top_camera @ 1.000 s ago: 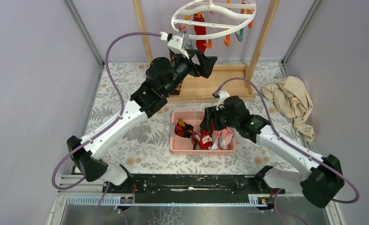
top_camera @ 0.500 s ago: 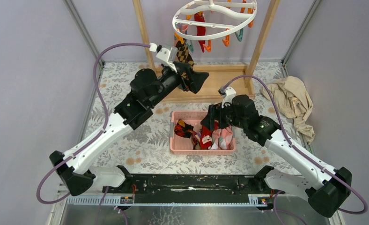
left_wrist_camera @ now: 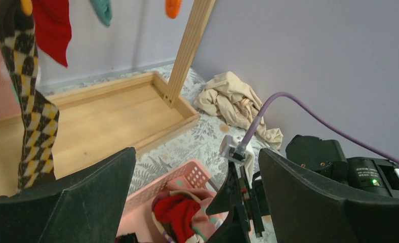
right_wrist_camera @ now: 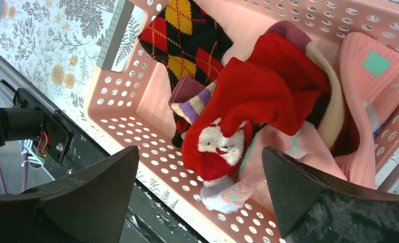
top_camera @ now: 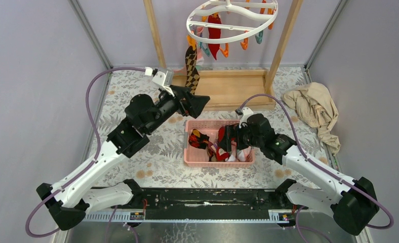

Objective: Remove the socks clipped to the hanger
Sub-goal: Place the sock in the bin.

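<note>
Left gripper [top_camera: 195, 101] has its jaws wide and is empty. It sits below the brown/black/tan argyle sock [top_camera: 191, 63], a bit toward frame bottom. That sock hangs from an orange clip [left_wrist_camera: 27, 6] at the left rim of the round white plastic hanger [top_camera: 231, 40], upper centre of the top view, long axis vertical. In the left wrist view it's at far left, outside the jaw gap, toe dropping behind the left finger. Left arm is clearly nearer; I'd say it must shift toward the sock and up to bracket it. A red sock [top_camera: 215, 33] is also clipped, further right under the ring. The wooden frame post [top_camera: 154, 30] stands near on the argyle's left: the tight side. Right gripper [top_camera: 228, 139] is wide open and empty over the pink perforated plastic basket [top_camera: 217, 163], which holds loose socks. Crumpled beige cloth [top_camera: 314, 106] at right is well apart.
</note>
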`<action>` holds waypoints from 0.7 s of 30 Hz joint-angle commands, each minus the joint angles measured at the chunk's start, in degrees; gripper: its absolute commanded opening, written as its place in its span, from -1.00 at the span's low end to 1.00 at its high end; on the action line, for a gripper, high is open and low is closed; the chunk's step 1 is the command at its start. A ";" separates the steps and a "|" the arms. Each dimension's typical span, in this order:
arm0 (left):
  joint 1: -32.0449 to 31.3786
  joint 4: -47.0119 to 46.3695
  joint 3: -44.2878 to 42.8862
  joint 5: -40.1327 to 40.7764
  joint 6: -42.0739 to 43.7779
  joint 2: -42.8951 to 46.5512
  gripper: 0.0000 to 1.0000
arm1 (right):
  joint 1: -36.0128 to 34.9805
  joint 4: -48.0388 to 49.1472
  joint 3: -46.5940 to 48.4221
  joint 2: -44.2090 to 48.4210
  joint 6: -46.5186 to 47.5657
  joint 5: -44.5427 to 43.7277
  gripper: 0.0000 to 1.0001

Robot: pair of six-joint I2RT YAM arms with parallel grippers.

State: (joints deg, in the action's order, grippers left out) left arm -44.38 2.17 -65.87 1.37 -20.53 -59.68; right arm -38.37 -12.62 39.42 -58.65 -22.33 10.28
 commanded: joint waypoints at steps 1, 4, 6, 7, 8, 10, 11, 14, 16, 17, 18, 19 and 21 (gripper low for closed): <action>-0.35 3.54 3.02 3.16 -2.82 3.13 0.97 | -0.37 4.14 -0.32 1.63 -1.39 1.73 0.98; -0.33 5.56 4.59 4.42 -4.23 4.24 0.97 | -0.38 4.53 -0.65 2.43 -1.62 1.75 0.99; -0.33 7.24 5.67 5.19 -5.58 4.64 0.97 | -0.35 4.44 -0.57 3.06 -1.64 1.71 0.99; -0.31 8.30 6.05 5.71 -6.18 4.78 0.97 | -0.36 4.33 -0.47 3.41 -1.65 1.71 0.99; -0.32 9.04 6.53 5.97 -6.52 4.98 0.97 | -0.34 4.14 -0.34 3.91 -1.61 1.67 0.99; -0.32 9.49 8.25 5.91 -7.65 5.56 0.97 | -0.37 3.93 -0.30 4.99 -1.59 1.71 0.99; -0.34 9.41 9.13 5.48 -8.09 5.94 0.97 | -0.34 3.80 -0.35 5.60 -1.50 1.82 0.99; -0.33 9.65 11.30 5.32 -9.03 6.61 0.98 | -0.33 3.76 -0.65 7.09 -1.39 2.12 0.99; -0.33 9.83 11.98 5.88 -9.51 6.97 0.97 | -0.36 3.57 -0.77 8.04 -1.35 2.19 0.99; -0.30 10.20 12.06 6.48 -9.83 7.23 0.97 | -0.34 3.50 -0.76 8.38 -1.32 2.20 0.99; -0.35 10.53 12.20 7.51 -10.24 7.59 0.97 | -0.37 3.18 -0.56 8.64 -1.31 2.08 0.99; -0.34 10.69 12.30 9.16 -10.45 7.93 0.97 | -0.39 2.59 -0.03 8.87 -1.01 1.84 0.99; -0.33 11.22 12.78 12.15 -10.93 8.61 0.97 | -0.37 1.72 0.66 9.47 -0.70 1.20 0.99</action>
State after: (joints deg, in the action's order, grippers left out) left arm -44.38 13.15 -53.80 7.60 -29.56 -53.30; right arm -38.37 -10.98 38.59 -50.76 -23.42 11.60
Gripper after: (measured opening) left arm 0.986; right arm 0.993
